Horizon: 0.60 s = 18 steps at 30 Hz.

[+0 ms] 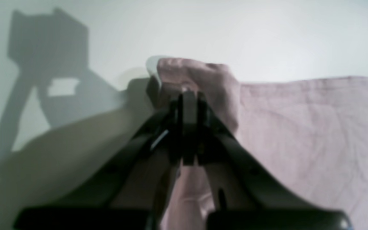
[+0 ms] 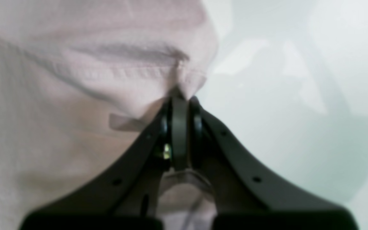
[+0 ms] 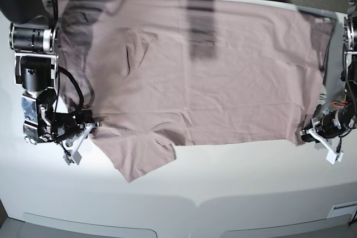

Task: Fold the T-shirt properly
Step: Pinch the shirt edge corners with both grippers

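Begun: the T-shirt (image 3: 206, 71) lay folded in half lengthwise across the surface's (image 3: 223, 182) far half, while left gripper (image 3: 305, 132) and right gripper (image 3: 92, 125) each pinched its near edge.

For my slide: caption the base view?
Both claws pinch the folded mauve T-shirt at its near edge.
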Tool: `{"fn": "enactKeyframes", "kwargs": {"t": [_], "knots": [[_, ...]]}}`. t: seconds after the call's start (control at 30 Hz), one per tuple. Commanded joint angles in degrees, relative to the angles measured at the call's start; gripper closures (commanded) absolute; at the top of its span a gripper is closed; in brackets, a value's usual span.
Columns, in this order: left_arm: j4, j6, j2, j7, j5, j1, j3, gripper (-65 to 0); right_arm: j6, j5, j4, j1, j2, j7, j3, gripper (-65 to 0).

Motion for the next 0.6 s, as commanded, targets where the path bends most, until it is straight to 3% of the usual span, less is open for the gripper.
{"fn": "enactKeyframes", "kwargs": {"t": [0.0,0.13,0.37,0.57], "knots": [[0.92,-0.63,-0.94,-1.46,0.52,-1.90,-0.24,0.0,0.35,0.46,0.66,1.73,0.98,1.05,0.13,0.0],[1.22,-0.61,-0.11,-5.33,6.45,-2.32,-0.24,0.0,0.13,0.44,0.66,2.62,1.14,1.33,0.13,0.0],[1.22,-0.61,2.58,-7.78,8.11,-3.41,-0.24,0.0,0.17,0.24,0.66,6.54,1.11,2.38,0.13,0.0],[1.22,-0.39,3.30,-10.99,13.92,-5.60,-0.24,0.0,0.22,0.22,0.66,10.12,1.11,2.34,0.13,0.0]]}}
